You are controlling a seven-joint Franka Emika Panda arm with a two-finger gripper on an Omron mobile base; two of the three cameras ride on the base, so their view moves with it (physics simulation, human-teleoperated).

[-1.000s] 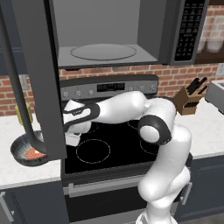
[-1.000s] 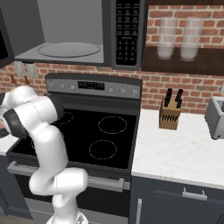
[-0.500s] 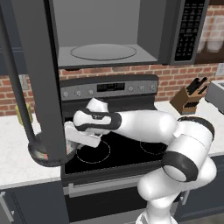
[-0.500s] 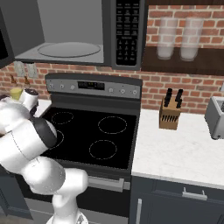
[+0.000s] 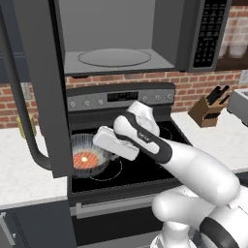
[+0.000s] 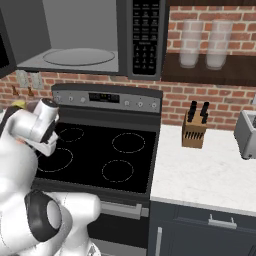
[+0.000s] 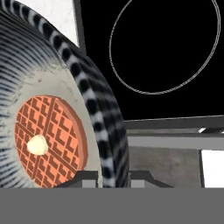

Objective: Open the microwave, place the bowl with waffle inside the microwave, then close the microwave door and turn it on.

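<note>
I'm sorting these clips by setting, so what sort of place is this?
A rendered home kitchen, most likely: a black glass-top stove stands under an open dark grey over-range microwave, with a wooden knife block on the white counter against a red brick wall.
</note>
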